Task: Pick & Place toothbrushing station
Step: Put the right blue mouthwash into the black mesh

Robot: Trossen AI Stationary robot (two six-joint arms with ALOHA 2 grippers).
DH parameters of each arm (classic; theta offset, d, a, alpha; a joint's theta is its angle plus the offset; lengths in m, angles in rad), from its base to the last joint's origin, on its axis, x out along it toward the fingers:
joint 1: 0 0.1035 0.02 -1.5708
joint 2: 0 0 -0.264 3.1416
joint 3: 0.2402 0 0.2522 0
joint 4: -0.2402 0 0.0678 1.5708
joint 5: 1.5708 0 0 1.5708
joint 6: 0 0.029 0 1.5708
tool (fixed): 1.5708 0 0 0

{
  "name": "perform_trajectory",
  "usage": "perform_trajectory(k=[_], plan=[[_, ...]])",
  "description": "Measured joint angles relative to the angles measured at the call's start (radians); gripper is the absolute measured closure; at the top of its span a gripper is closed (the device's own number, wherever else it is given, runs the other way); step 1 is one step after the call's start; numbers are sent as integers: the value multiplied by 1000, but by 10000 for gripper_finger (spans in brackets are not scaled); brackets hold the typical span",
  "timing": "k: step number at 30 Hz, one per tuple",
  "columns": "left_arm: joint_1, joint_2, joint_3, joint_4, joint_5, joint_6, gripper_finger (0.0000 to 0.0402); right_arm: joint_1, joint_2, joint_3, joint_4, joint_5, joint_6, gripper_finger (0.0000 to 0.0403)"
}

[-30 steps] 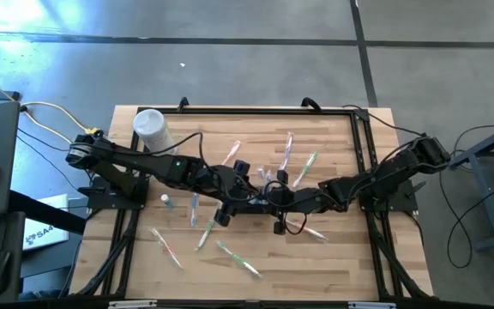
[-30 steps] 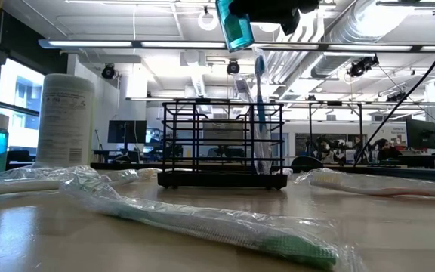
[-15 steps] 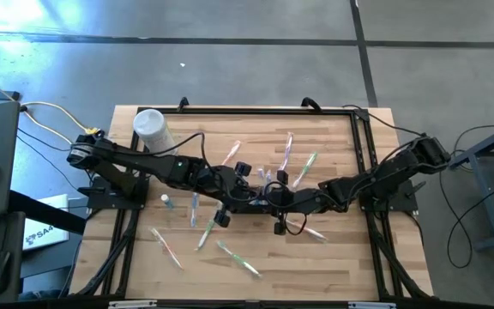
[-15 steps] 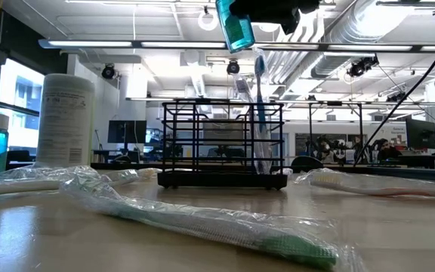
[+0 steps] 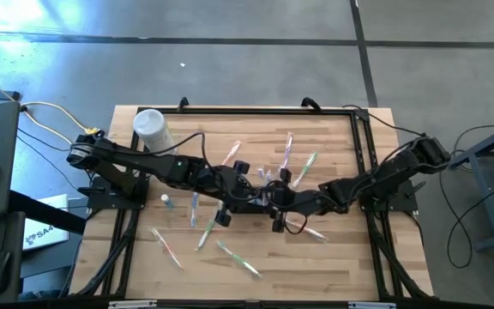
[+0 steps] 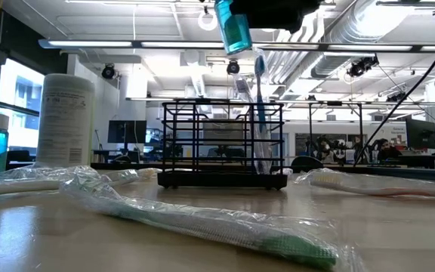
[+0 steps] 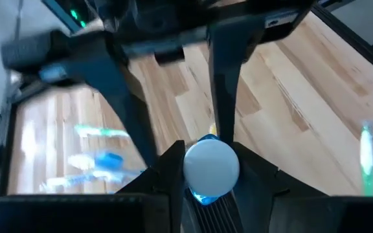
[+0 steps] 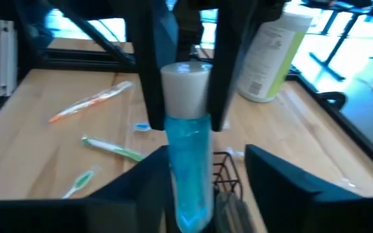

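The toothbrushing station, a black wire caddy (image 6: pixel 221 143), stands mid-table with toothbrushes (image 6: pixel 259 113) upright in it. A blue bottle (image 8: pixel 188 162) with a white cap hangs above the caddy (image 8: pixel 228 169). My left gripper (image 7: pixel 211 181) is shut on the bottle from above. My right gripper (image 8: pixel 206 191) is open, level, a finger on either side of the blue body. Whether the nearer finger touches it I cannot tell. Both grippers meet over the table's middle (image 5: pixel 264 197). My left gripper pinches the bottle's white cap (image 8: pixel 186 81) between its two fingers (image 8: pixel 153 77), one on each side. The fingers come from above, pointing down. The bottle hangs upright below them, its bottom (image 6: pixel 234 34) clear above the caddy.
Wrapped toothbrushes lie scattered over the table, one close to the near edge (image 6: pixel 202 223) and others (image 5: pixel 234 257) around the arms. A white cylindrical container (image 5: pixel 153 129) stands far left. A second small blue bottle (image 5: pixel 168 201) stands to the left of the caddy.
The hanging bottle has shifted and tipped very slightly above the caddy. Both arms have stayed over the table's middle.
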Motion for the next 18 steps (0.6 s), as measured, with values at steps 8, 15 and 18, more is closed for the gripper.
perform_trajectory(k=[8,15,18], plan=[[-1,0,42,-95,-14,-200,309,54,-35,1,-133,159,-22,120],[27,20,45,-136,-22,-323,309,92,-71,1,-276,182,65,117],[33,35,45,-145,-25,-324,309,97,-75,1,-318,190,102,117]])
